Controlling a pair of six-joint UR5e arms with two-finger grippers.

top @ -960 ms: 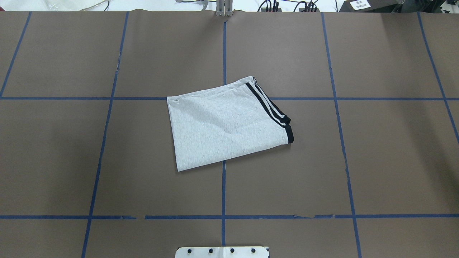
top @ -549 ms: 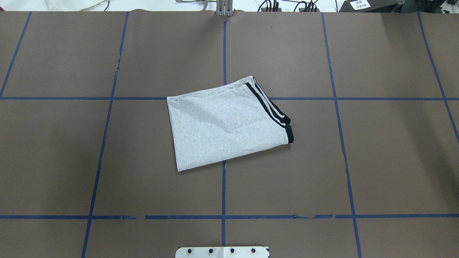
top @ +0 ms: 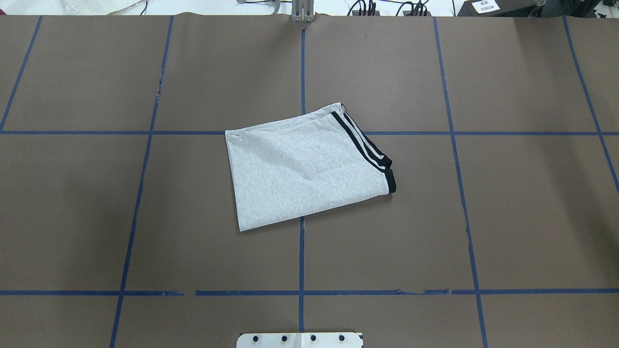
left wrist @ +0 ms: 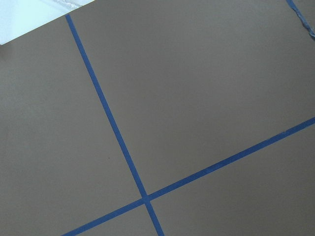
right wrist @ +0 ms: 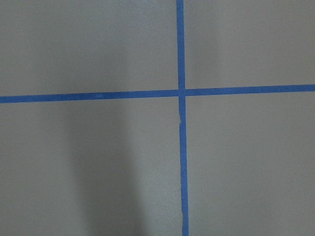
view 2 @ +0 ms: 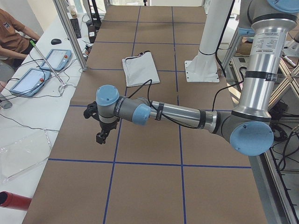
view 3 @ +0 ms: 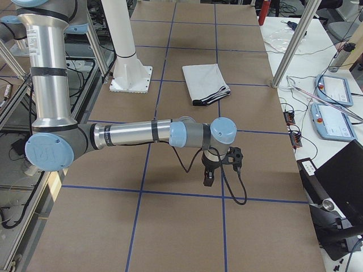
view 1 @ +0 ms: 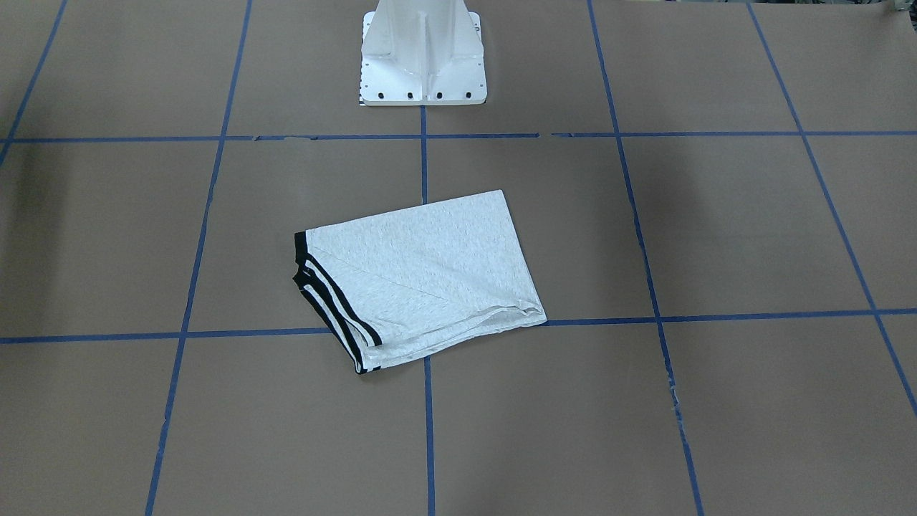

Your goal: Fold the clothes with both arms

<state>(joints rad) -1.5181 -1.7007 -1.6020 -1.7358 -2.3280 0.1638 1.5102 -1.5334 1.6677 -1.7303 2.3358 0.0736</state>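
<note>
**A:** Where is the shirt?

**B:** The shirt (top: pixel 304 166) lies folded flat in a rough four-sided pack in the middle of the tabletop (top: pixel 532 217), well apart from every edge. It sits a little askew to the blue tape (top: pixel 301 270) and covers the spot where two tape lines cross.

**A:** Which way does it face?

**B:** Its black-and-white striped edge faces the tabletop's right end and a plain grey edge faces the left end. The loose, layered hems face the long edge across from the robot. The white stand (view 1: pixel 421 54) is on the robot's long edge, about midway along, apart from the shirt.

**A:** And the claws?

**B:** The left claw (view 2: pixel 101 133) points down over the tabletop toward its left end. It is out toward the long edge across from the robot, on the left arm (view 2: pixel 177 114), which is stretched out low and level. The right claw (view 3: pixel 211 173) is placed the same way toward the right end, on the right arm (view 3: pixel 130 135). Both are well apart from the shirt.

**A:** Are they spread or pressed together?

**B:** I cannot tell for either. They show only in the side views, small and dark. Each wrist view shows brown tabletop and a tape crossing, and the left one also shows a white surface past the tabletop's edge.
</note>
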